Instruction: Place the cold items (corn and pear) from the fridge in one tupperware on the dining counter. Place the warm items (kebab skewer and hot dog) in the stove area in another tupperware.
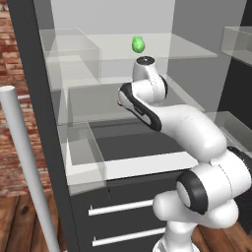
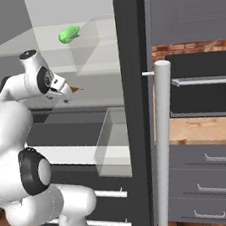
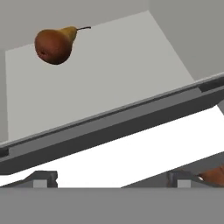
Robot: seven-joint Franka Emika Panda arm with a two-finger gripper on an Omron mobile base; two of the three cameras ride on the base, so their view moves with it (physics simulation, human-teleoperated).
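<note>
Inside the open fridge [image 1: 54,147], white arm reaching toward a middle glass shelf. Gripper [image 3: 111,181] spread wide, nothing between the fingertips [image 3: 43,178], low in the hand view. Pear [image 3: 54,43] lying on its side at upper left of the hand view, stem toward the right, well apart from the pincer and off its centre line. Glimpsed in the right base view as a small brown speck just right of the wrist. Corn [image 1: 138,45] resting on the shelf above, top centre of the left base view, upper left of the right base view [image 2: 69,34]. Risks ahead, as a judgement: fingers catching the shelf's dark front edge on the way in; a closing pinch landing off-centre and rolling the rounded fruit away toward the back wall.
</note>
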